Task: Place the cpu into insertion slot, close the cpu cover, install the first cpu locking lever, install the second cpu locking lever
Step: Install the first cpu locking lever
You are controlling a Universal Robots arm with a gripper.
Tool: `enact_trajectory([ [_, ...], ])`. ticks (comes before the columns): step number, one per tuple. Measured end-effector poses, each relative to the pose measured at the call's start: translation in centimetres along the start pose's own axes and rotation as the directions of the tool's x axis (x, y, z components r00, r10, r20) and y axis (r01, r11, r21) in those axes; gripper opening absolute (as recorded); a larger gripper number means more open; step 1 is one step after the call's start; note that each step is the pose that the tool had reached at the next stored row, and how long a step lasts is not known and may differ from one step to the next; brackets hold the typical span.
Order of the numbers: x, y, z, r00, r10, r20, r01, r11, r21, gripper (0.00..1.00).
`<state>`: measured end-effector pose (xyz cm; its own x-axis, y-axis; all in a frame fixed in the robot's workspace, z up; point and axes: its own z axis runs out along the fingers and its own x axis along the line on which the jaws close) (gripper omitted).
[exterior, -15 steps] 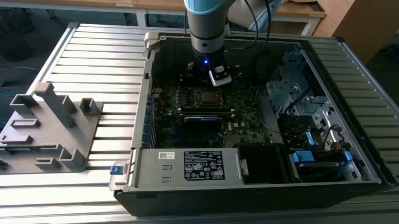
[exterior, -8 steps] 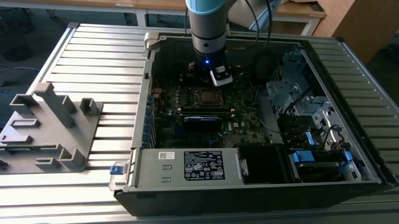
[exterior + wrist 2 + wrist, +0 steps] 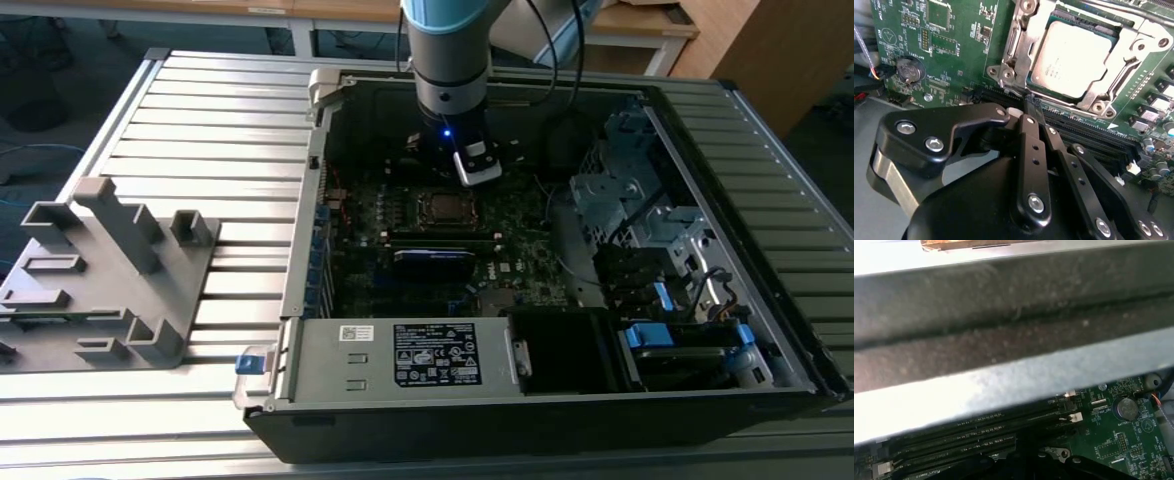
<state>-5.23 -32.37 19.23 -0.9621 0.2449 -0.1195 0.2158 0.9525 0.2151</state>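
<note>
Though covered, cpu point(image 3: 1074, 60) beyond gripper point(image 3: 1032, 104)

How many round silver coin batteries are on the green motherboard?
1. The round silver coin battery sits in its holder on the green motherboard, apart from the silver-framed CPU socket; both wrist views show it. Others may be hidden.

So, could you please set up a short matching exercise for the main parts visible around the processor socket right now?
Things:
1. cpu
2. cpu cover
3. coin cell battery
4. gripper

States or places:
A. round and silver, set on the green board apart from the socket
B. black, its tip at the socket's edge by the memory slots
C. dull grey square seated in the socket
D. silver frame lying around the chip

Pairs: 1-C, 2-D, 3-A, 4-B
</note>
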Motion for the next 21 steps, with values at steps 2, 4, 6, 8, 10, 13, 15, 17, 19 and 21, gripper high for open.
enact_trajectory([
  [2, -0.01, 0.01, -0.05, 1.0000, 0.000, -0.0002, 0.000, 1.0000, -0.0003, 0.11],
  [4, -0.03, 0.05, -0.22, 1.0000, 0.000, 0.0001, 0.000, 1.0000, -0.0006, 0.11],
  [6, -0.07, 0.12, -0.52, 1.0000, 0.000, -0.0001, 0.000, 1.0000, -0.0004, 0.11],
  [8, -0.11, 0.20, -0.89, 1.0000, 0.000, -0.0001, 0.000, 1.0000, -0.0005, 0.11],
  [10, -0.16, 0.29, -1.30, 1.0000, 0.000, -0.0001, 0.000, 1.0000, -0.0004, 0.11],
  [13, -0.24, 0.43, -1.93, 1.0000, 0.000, -0.0001, 0.000, 1.0000, -0.0004, 0.11],
  [15, -0.29, 0.51, -2.31, 1.0000, 0.000, -0.0001, 0.000, 1.0000, -0.0004, 0.11],
  [17, -0.30, 0.53, -2.39, 1.0000, 0.000, -0.0001, 0.000, 1.0000, -0.0006, 0.11],
  [19, -0.30, 0.53, -2.39, 1.0000, 0.000, 0.0000, 0.000, 1.0000, -0.0007, 0.11],
  [21, -0.30, 0.53, -2.40, 1.0000, 0.000, -0.0001, 0.000, 1.0000, -0.0005, 0.11],
])
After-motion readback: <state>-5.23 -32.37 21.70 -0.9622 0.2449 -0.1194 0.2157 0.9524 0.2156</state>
